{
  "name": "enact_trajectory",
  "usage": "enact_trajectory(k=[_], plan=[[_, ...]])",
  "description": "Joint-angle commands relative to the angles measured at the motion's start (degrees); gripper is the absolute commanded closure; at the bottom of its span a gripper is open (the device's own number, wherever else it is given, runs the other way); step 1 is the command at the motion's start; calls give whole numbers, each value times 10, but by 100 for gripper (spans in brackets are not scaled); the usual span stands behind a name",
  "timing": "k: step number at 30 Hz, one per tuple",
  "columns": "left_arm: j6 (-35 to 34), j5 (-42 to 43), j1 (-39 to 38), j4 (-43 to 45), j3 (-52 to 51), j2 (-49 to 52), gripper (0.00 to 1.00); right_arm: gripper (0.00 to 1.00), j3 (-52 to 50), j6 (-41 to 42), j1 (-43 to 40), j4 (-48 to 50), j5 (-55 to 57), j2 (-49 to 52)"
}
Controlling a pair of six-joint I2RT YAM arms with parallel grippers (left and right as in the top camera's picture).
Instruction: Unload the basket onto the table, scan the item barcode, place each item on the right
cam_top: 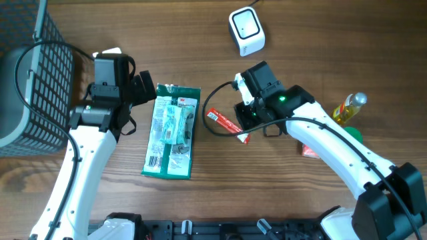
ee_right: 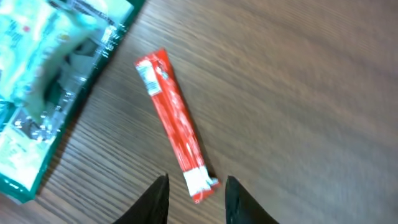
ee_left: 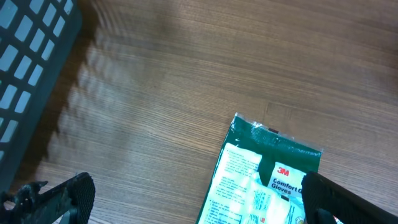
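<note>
Right wrist view: the slim red foil stick packet (ee_right: 175, 124) lies on the wooden table (ee_right: 311, 93), long axis running from upper left to lower middle, its near end below the right gripper's (ee_right: 196, 202) parted jaws, not pinched.

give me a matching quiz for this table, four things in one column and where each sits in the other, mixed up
1 green flat glove packet
2 thin red stick packet
3 white boxy scanner
4 dark mesh basket

A far left of the table
B top of the overhead view
C on the table below the right gripper
D beside the open left gripper

Pairs: 1-D, 2-C, 3-B, 4-A
</note>
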Motion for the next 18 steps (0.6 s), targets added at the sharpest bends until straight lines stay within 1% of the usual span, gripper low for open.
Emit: enact_trajectory(k=[1,4,7,12,18], plan=[[-9,-3,2,2,7,-2,0,58,-25,37,-2,-9,23,0],[-9,-3,2,2,7,-2,0,53,-50,24,-2,11,16,5],[-9,-3,2,2,7,-2,0,53,-60,-28,-2,30,-28,23],[-9,-3,2,2,7,-2,0,53,-77,-31,-1,78,-29,68],[-9,-3,2,2,7,-2,0,53,-81,-42,-1,83,-29,120]])
